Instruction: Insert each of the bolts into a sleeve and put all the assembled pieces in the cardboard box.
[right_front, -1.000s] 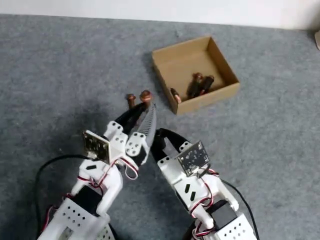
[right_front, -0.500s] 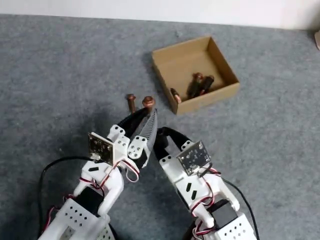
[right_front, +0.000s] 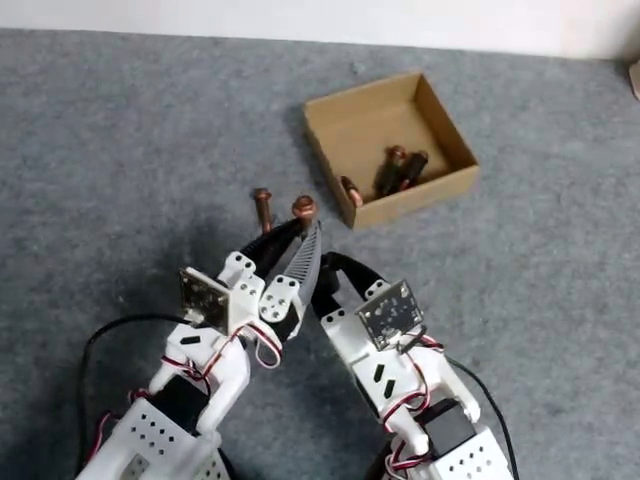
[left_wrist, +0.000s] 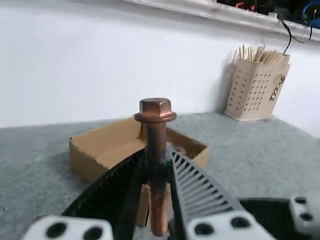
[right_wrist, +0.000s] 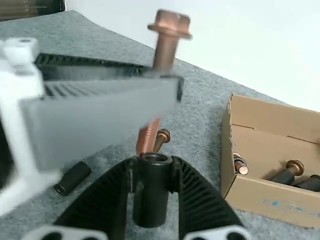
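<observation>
Grey felt worktop (right_front: 120, 150) is carrying the cardboard box (right_front: 425, 198) toward its far edge, and mid-worktop the left gripper (left_wrist: 156, 167) is clamping a bolt (left_wrist: 155, 112) head-up just above the upright sleeve (right_wrist: 151, 200) that the right gripper (right_wrist: 153, 167) is pinching, apparently aligning them for insertion.

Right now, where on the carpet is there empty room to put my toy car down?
The wide carpet left of the cardboard box and the loose bolt is bare; so is the stretch right of the box. It's crowded between the box and the arms, where jaws hold a bolt and a sleeve.
</observation>
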